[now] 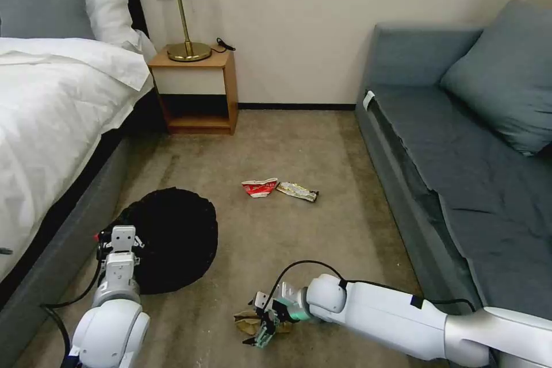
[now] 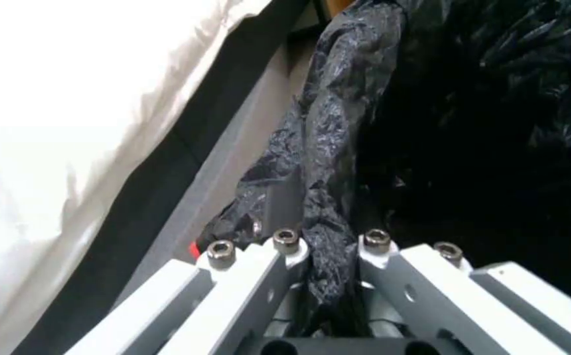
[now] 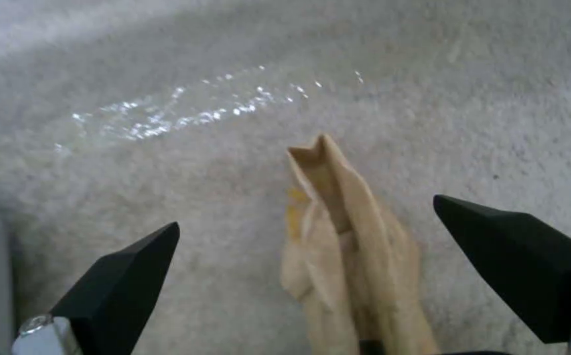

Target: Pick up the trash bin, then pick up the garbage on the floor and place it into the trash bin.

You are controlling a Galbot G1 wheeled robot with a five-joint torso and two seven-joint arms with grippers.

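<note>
The trash bin [image 1: 172, 236], lined with a crinkly black bag [image 2: 338, 123], is beside the bed on the left. My left gripper [image 1: 122, 237] [image 2: 330, 241] is shut on the bag-covered rim at the bin's near left side. Low over the carpet in front, my right gripper [image 1: 260, 328] [image 3: 306, 212] is open, its black fingers [image 3: 134, 276] on either side of a crumpled brown paper bag [image 1: 246, 322] [image 3: 348, 256]. Farther out on the floor lie a crushed red-and-white cup [image 1: 260, 187] and, right beside it, a shiny snack wrapper [image 1: 297, 191].
A bed [image 1: 52, 126] with white sheets runs along the left and a grey sofa [image 1: 460, 172] along the right. A wooden nightstand [image 1: 198, 92] with a brass lamp [image 1: 187, 49] stands at the back wall. Carpet [image 1: 322, 149] lies open between bed and sofa.
</note>
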